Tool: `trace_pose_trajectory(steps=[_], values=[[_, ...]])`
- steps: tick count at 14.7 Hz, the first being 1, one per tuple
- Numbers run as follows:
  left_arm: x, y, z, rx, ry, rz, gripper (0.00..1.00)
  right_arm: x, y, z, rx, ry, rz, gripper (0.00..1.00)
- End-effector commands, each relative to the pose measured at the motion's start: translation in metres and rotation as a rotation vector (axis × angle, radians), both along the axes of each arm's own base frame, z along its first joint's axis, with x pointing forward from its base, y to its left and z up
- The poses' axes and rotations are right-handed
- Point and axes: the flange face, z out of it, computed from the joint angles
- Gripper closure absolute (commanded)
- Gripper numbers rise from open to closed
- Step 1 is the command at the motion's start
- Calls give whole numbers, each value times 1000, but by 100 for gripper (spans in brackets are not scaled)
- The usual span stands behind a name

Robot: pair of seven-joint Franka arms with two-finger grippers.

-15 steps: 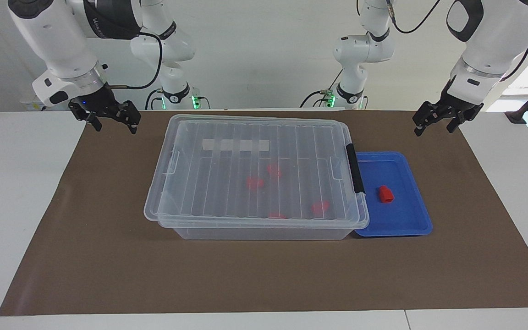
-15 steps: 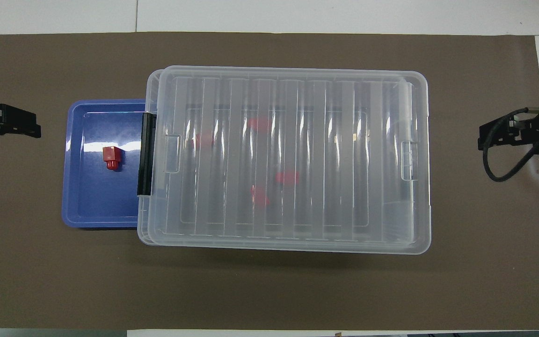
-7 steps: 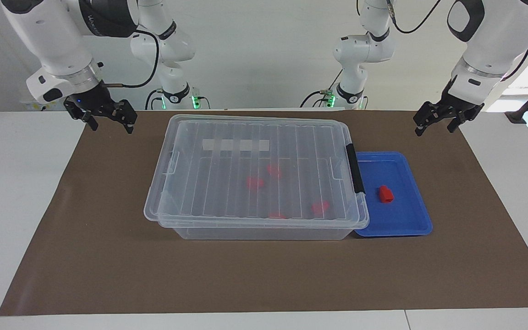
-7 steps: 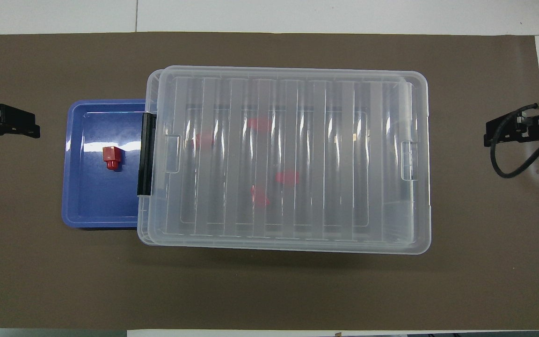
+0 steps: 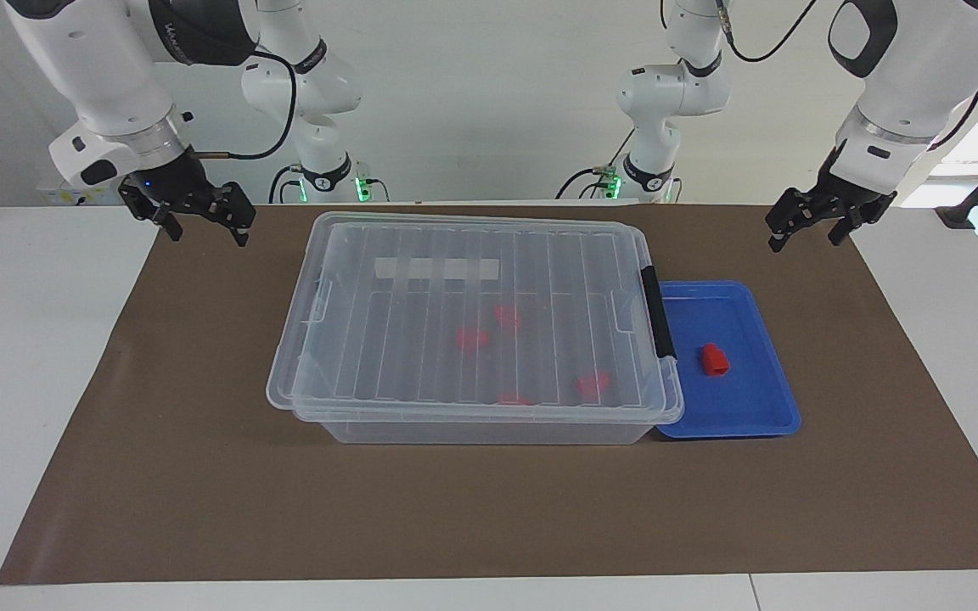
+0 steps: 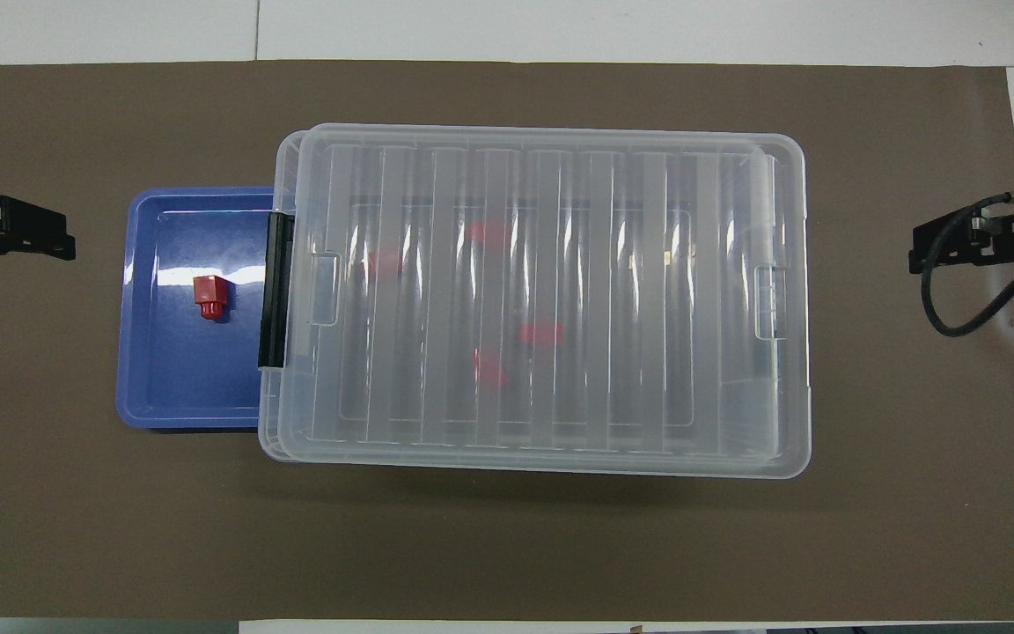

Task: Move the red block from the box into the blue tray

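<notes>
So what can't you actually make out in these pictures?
- Red pieces in the box: both views, blurred by the ribbed lid; shapes unclear.
- Blue tray: one edge hidden under the box.
- Left gripper, right gripper: overhead view, cut off by the edges.

The facing view looks from high across the surface (image 5: 73, 356) toward the two arm bases, taking in the whole brown mat (image 5: 489, 509) with the box (image 5: 472, 322) near its middle. The overhead view looks steeply down from above the robots' end, closer in, so the box (image 6: 542, 299) fills much of it. Both views share the box, the mat (image 6: 507, 546) around it and the blue tray (image 5: 744, 407) touching the box, half a turn apart.
</notes>
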Motion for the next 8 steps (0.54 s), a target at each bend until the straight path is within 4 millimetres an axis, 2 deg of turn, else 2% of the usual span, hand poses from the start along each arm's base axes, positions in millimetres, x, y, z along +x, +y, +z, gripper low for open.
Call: trace_pose_trajectory(steps=[1,8], values=[[-7,3,4,3,6,-6,0,-1,2,2,5,16,13,0],[-7,3,4,3,6,-6,0,0,5,1,3,13,17,0]])
